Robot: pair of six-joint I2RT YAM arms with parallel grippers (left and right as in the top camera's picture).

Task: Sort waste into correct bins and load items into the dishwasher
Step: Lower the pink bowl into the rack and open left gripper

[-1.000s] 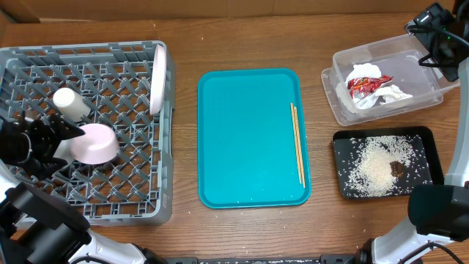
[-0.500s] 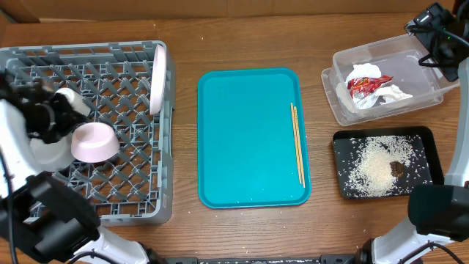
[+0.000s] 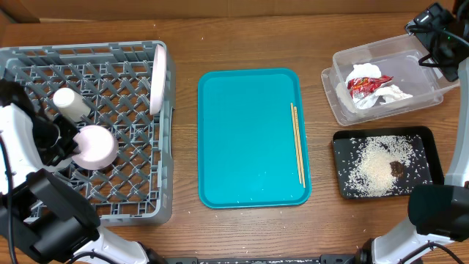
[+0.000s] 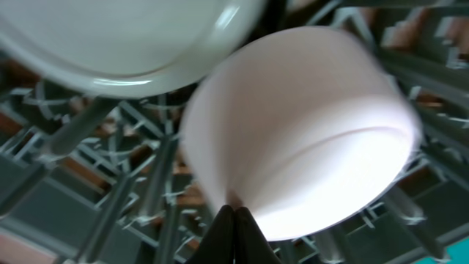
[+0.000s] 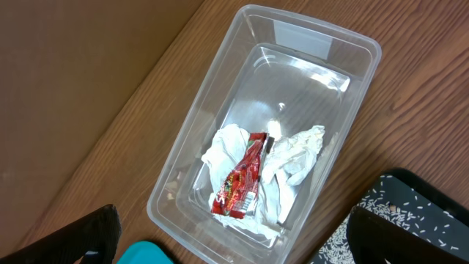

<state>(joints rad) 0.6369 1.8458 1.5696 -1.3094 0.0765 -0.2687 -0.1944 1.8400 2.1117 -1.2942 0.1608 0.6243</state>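
Two chopsticks (image 3: 297,143) lie together on the teal tray (image 3: 245,139), along its right edge. Left of the teal tray you have the grey dish rack (image 3: 132,198). In it, the white plate (image 3: 157,79) stands on edge at the side nearest the tray, the white cup (image 3: 71,103) sits tilted farther left, and one pale bowl (image 3: 95,147) is tipped on the lattice. Your left gripper (image 4: 234,220) is pinched together on that bowl's rim. Right of the teal tray, far side: clear tub (image 3: 425,95) with the red wrapper (image 3: 363,86) lying on white tissue (image 3: 392,93). Right of the teal tray, near side: black tray (image 3: 338,147) with rice (image 3: 374,172) and the brown lump (image 3: 396,168). Your right gripper (image 5: 231,213) hangs over the tub, fingers spread wide, empty.
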